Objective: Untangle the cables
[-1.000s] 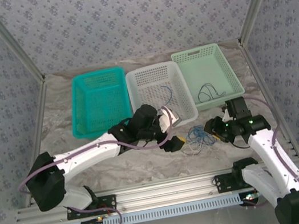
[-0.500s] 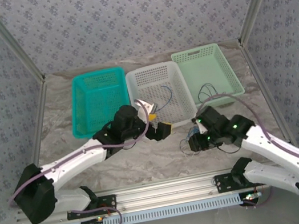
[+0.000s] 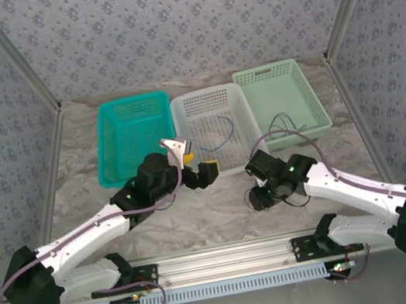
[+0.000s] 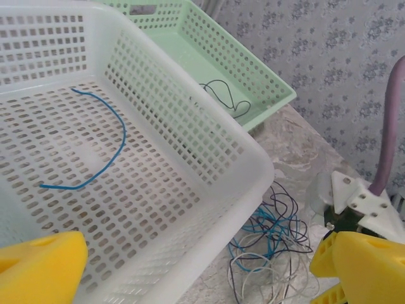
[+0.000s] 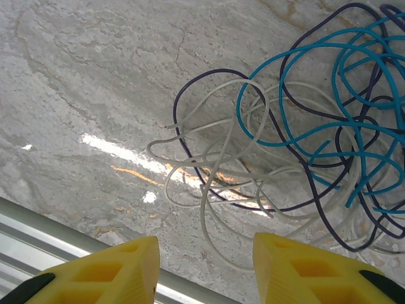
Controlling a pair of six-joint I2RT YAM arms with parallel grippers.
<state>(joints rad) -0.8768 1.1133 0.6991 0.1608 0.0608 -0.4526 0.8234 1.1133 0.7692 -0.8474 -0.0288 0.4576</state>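
- The cables (image 5: 285, 139), a knot of teal, dark and pale loops, lie on the worktop (image 5: 76, 76) just off the near right corner of the white basket (image 4: 190, 126). The right hand (image 5: 204, 253) hangs over the side of the knot farthest from that basket, its fingers part-spread with nothing between them. Pale and dark loops cross just ahead of them, so closing there probably pinches several strands, and a lift then drags the whole knot.
- The teal cable threads through dark loops on the side toward the white basket. A hard pull on it may cinch the knot tighter.
- The left hand (image 4: 196, 266) is spread wide and empty at the white basket's near rim. Reaching for the knot from there, a finger may catch the rim or the perforated wall. That would shove the basket and disturb the blue wire (image 4: 117, 120) lying inside it.
- Both hands are near the same corner of the white basket, so working the knot together risks the fingers or wrists colliding.
- The wires are thin and lie flat, so a descent that is too shallow closes on nothing, and one too deep scrapes the fingertips on the worktop.
- A freed wire dangles, so it may snag on the white basket's rim. It may also drop into the green basket (image 4: 253, 76) to the right of the white one, where a black wire (image 4: 224, 95) already lies.
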